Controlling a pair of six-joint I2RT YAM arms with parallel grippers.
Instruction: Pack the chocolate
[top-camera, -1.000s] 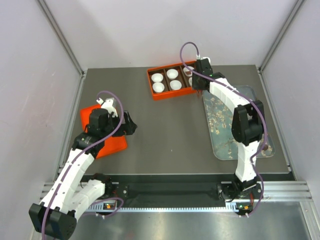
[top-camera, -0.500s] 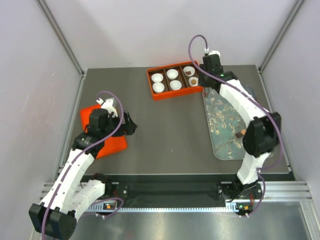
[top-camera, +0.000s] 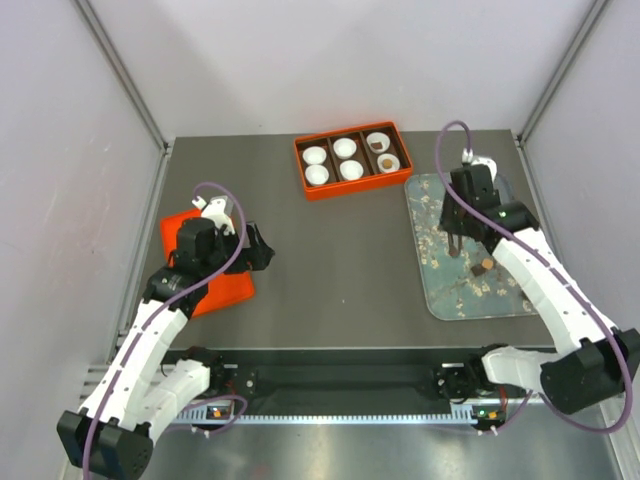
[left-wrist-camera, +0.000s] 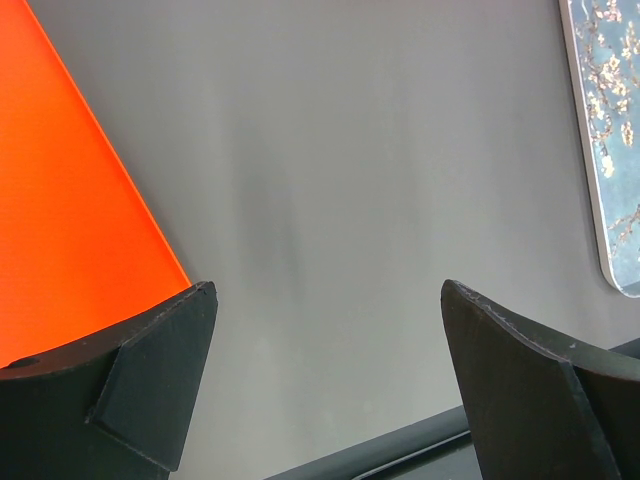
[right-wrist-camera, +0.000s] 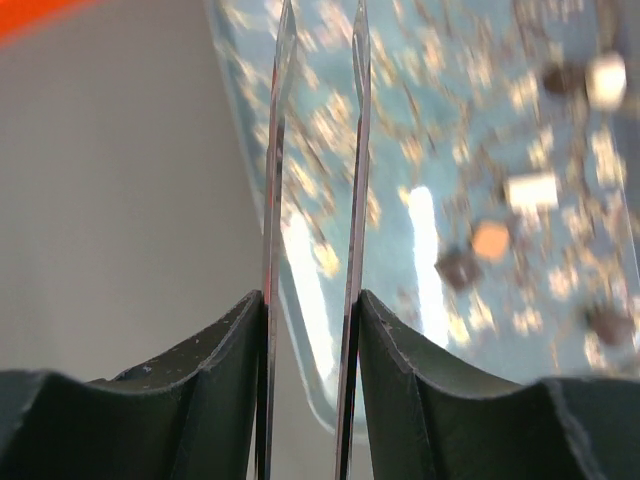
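Observation:
Several small chocolate lumps lie on the grey-blue blossom-print tray (top-camera: 440, 280): a tan chocolate (top-camera: 486, 266) (right-wrist-camera: 491, 240) with a dark lump (right-wrist-camera: 459, 268) beside it, others farther off. My right gripper (top-camera: 455, 240) (right-wrist-camera: 310, 300) hovers over the tray's left part, shut on thin metal tweezers (right-wrist-camera: 355, 150); the blades stand apart with nothing between them. The orange box (top-camera: 345, 192) at the back holds white paper cups (top-camera: 316, 155); the two right cups each hold a brown chocolate (top-camera: 378, 145). My left gripper (top-camera: 260, 250) (left-wrist-camera: 325, 290) is open and empty above the grey table.
A flat orange lid (top-camera: 225, 290) (left-wrist-camera: 70, 200) lies at the left, partly under my left arm. Pale walls enclose the table on three sides. A dark rail (top-camera: 340, 375) runs along the near edge.
My right arm has swung from the orange box's right end up and across to the tray. A brown piece now shows in the box's right front cup. The left arm stayed still.

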